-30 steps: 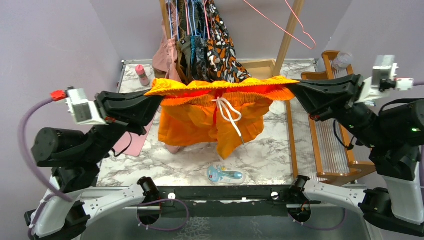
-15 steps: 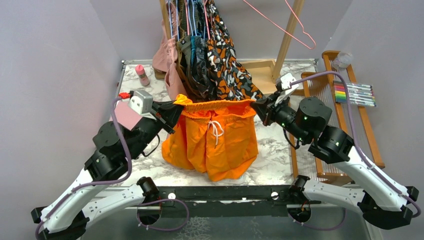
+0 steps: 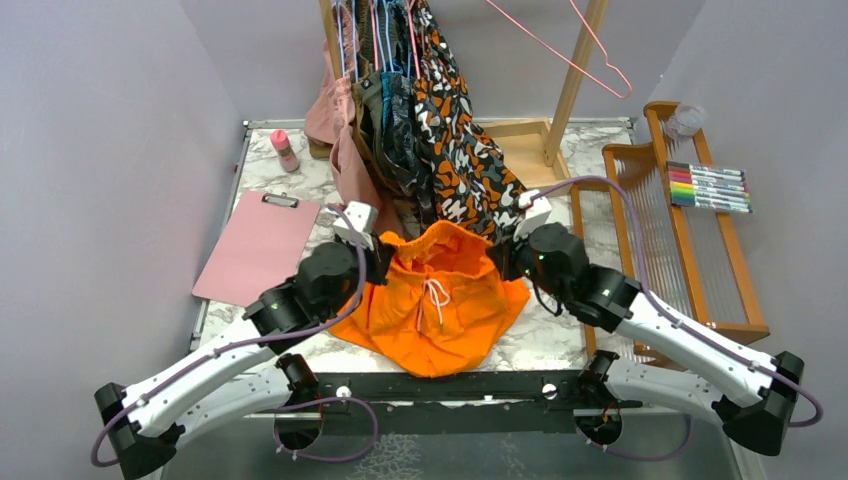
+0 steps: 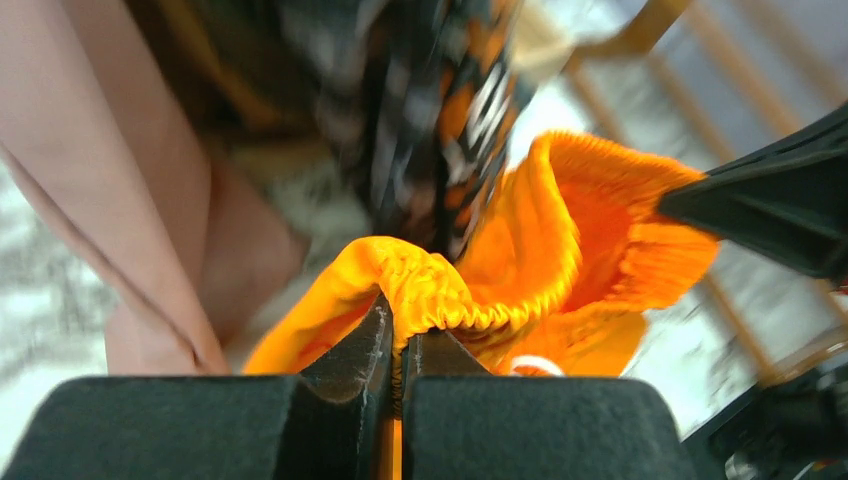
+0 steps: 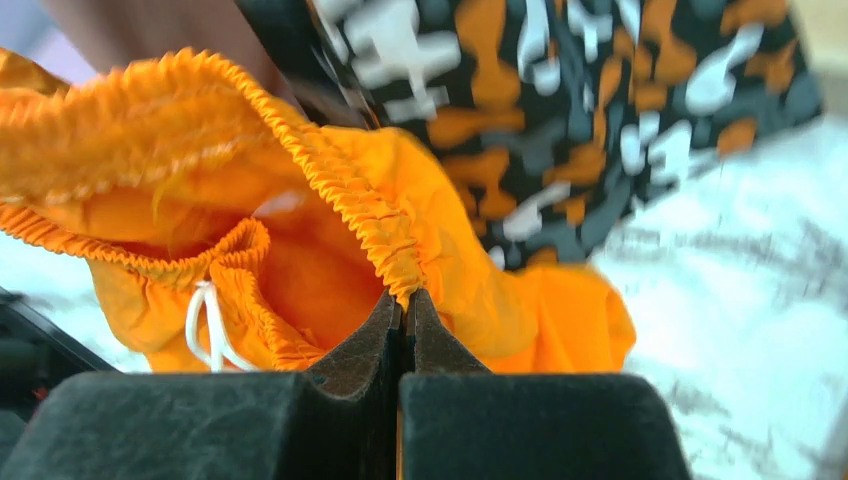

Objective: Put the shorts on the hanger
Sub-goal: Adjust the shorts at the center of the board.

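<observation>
The bright orange shorts (image 3: pixel 435 300) sag over the table's near middle, waistband (image 3: pixel 440 238) up and slack, white drawstring (image 3: pixel 434 295) hanging at the front, legs bunched on the marble. My left gripper (image 3: pixel 385 262) is shut on the waistband's left end (image 4: pixel 425 290), and the jaws (image 4: pixel 400 335) pinch the gathered elastic. My right gripper (image 3: pixel 508 262) is shut on the right end, the fabric (image 5: pixel 395 255) squeezed between its jaws (image 5: pixel 405 305). The pink wire hanger (image 3: pixel 560 50) hangs high at the back, apart from the shorts.
Just behind the shorts, several garments hang from a rack, among them an orange-black-white patterned one (image 3: pixel 455 140) and a dusty pink one (image 3: pixel 335 120). A pink clipboard (image 3: pixel 255 245) lies left. A wooden frame (image 3: pixel 660 250) and markers (image 3: pixel 710 187) are right. A pink bottle (image 3: pixel 285 150) stands back left.
Both arms have come down and inward, away from the camera. The shorts went from stretched wide and high to slack and low, their legs now resting on the table.
</observation>
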Motion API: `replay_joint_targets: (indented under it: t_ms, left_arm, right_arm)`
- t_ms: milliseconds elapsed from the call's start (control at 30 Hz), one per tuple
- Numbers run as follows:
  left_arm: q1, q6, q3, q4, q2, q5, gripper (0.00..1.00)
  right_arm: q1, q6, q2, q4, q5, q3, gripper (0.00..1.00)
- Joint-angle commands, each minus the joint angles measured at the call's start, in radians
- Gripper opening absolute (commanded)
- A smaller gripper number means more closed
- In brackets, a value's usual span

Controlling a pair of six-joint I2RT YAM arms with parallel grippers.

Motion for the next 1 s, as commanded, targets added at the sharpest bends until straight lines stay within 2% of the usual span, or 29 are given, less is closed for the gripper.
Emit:
replay_joint_targets:
  t_ms: [0,67,267,400,533,633,767,867,967]
  left_arm:
    - [0.003,-0.179,-0.067,-0.075,-0.002,-0.079,0.0]
    - [0.004,-0.172,-0.047,-0.093,0.003,-0.101,0.0]
    - [0.004,-0.035,0.149,-0.19,0.092,-0.201,0.0]
    - [0.004,-0.117,0.071,-0.196,0.121,-0.162,0.0]
    - [0.004,-0.212,-0.036,-0.189,0.089,-0.083,0.0]
    - [0.004,-0.209,-0.065,-0.19,0.06,-0.072,0.0]
    - [0.005,-0.169,-0.031,-0.205,0.079,-0.101,0.0]
    - [0.012,-0.048,0.121,-0.212,0.137,-0.168,0.0]
    - [0.016,0.119,0.431,-0.213,0.231,-0.216,0.0]
  right_arm:
    - [-0.003,0.138,0.0,-0.011,0.054,-0.045,0.01]
    - [-0.003,0.125,0.012,-0.03,0.089,-0.012,0.01]
    - [-0.003,0.041,0.008,-0.042,0.243,0.089,0.01]
    - [-0.003,0.149,0.005,-0.044,0.262,-0.016,0.01]
    - [-0.003,0.195,-0.027,-0.015,0.149,-0.132,0.01]
    - [-0.003,0.192,-0.032,-0.016,0.135,-0.152,0.01]
    - [-0.003,0.144,-0.01,-0.002,0.167,-0.12,0.01]
    - [-0.003,0.023,0.023,0.019,0.242,0.005,0.01]
    - [-0.003,-0.108,0.053,0.044,0.264,0.213,0.01]
